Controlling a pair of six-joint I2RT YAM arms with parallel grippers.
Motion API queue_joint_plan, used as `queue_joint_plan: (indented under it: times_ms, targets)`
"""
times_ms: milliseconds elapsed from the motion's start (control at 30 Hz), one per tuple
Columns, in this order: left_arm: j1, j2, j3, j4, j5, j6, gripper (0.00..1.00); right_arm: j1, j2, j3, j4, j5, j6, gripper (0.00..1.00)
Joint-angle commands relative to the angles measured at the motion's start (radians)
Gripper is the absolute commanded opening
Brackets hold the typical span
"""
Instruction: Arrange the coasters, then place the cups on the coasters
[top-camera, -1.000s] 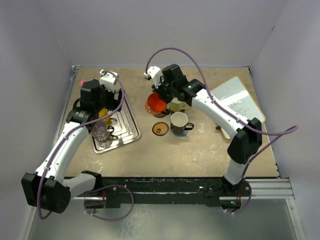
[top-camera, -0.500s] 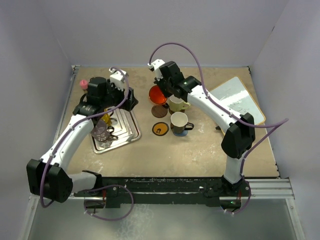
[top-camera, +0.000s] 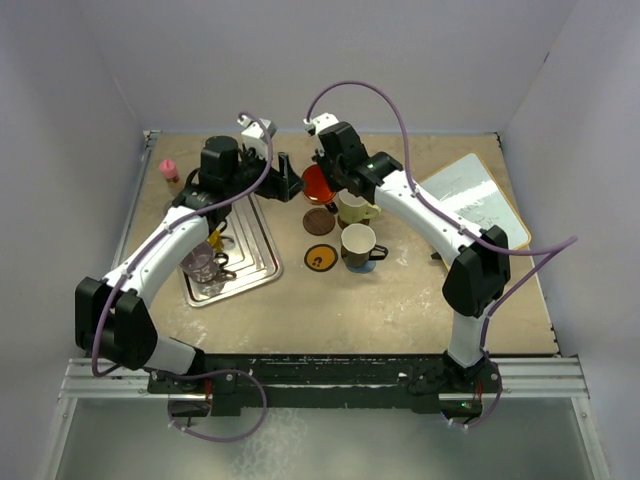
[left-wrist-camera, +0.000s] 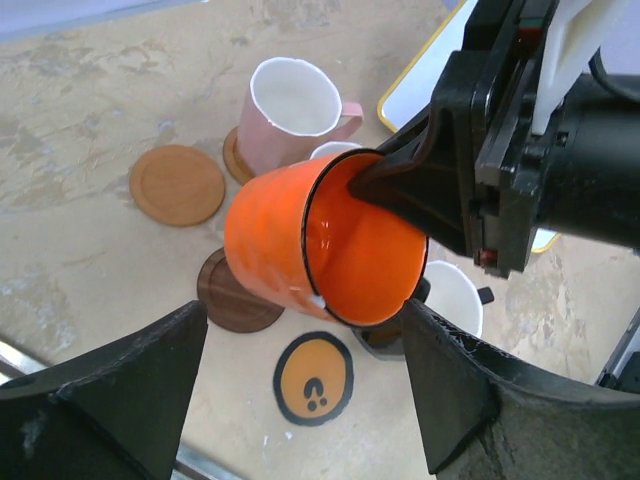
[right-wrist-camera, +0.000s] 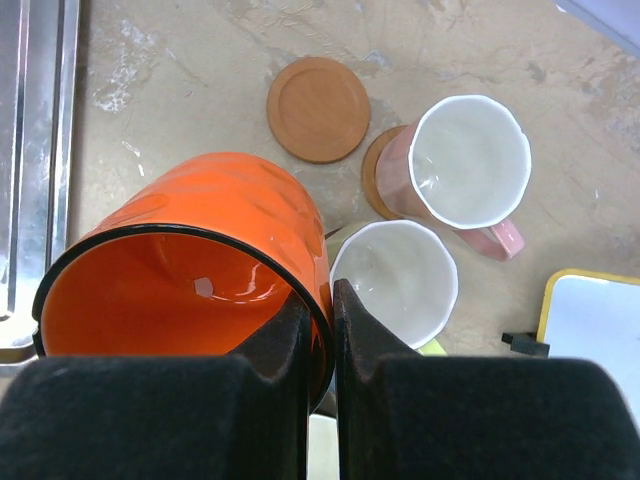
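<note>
My right gripper (right-wrist-camera: 320, 330) is shut on the rim of the red-orange cup (right-wrist-camera: 190, 270), holding it tilted above the table. My left gripper (left-wrist-camera: 305, 400) is open close beside it, and the red-orange cup (left-wrist-camera: 300, 240) hangs just beyond its fingertips. Below lie a dark brown coaster (left-wrist-camera: 235, 295) and a black coaster with an orange centre (left-wrist-camera: 313, 378). The pink cup (left-wrist-camera: 290, 110) stands on a brown coaster (right-wrist-camera: 378, 185), with an orange-brown coaster (left-wrist-camera: 177, 184) bare next to it. The cream-green cup (right-wrist-camera: 395, 280) and the black cup (top-camera: 358, 243) stand near the middle.
A silver tray (top-camera: 250, 255) on the left holds the purplish glass cup (top-camera: 200, 265) and the yellow cup (top-camera: 213, 235). A small pink-capped bottle (top-camera: 168, 170) stands at the back left. A whiteboard (top-camera: 470, 205) lies at the right.
My left arm has swung right from over the tray to beside the red-orange cup. My right gripper has carried that cup back.
</note>
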Motion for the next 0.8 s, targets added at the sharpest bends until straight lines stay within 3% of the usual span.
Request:
queue_joint_plan:
  times_ms: [0,500,767]
  targets:
    - [-0.028,0.037,0.070,0.072,-0.066,-0.038,0.72,0.005,-0.060,0.083,0.076,0.042,0.079,0.00]
    - [-0.063,0.142,0.134,0.064,-0.176,0.027,0.60,0.037,-0.095,0.036,0.081,0.008,0.122,0.00]
    - [-0.065,0.172,0.142,0.049,-0.169,0.076,0.28,0.039,-0.103,0.035,0.078,-0.036,0.117,0.00]
